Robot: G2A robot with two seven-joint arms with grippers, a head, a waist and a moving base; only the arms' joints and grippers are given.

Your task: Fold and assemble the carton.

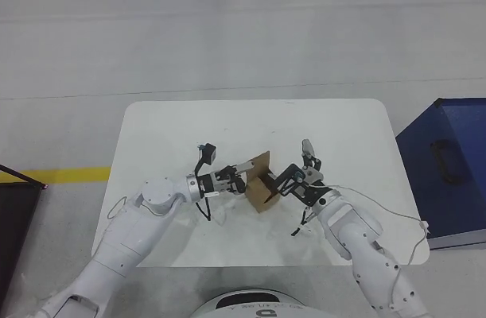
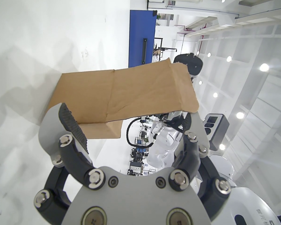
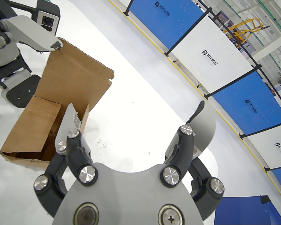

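Neither gripper has a firm hold on the carton [image 1: 261, 184], which stands half-formed near the middle of the table [image 1: 187, 135], and we think that is the main risk. On the left, the tall raised flap could spring back or buckle along its creases if it is pushed off-centre. On the right, the light box could skid or tip across the smooth tabletop if one side presses harder than the other.

The left arm comes in low from the near left. The left gripper [image 2: 128, 109] is spread wide, straddling the upright flap, with one fingertip at the flap's top corner; it is clamping nothing. The right arm comes in from the near right. The right gripper [image 3: 137, 104] is also spread wide and holds nothing. One of its fingers sits at the rim of the carton's open mouth, and the other hangs over bare table.
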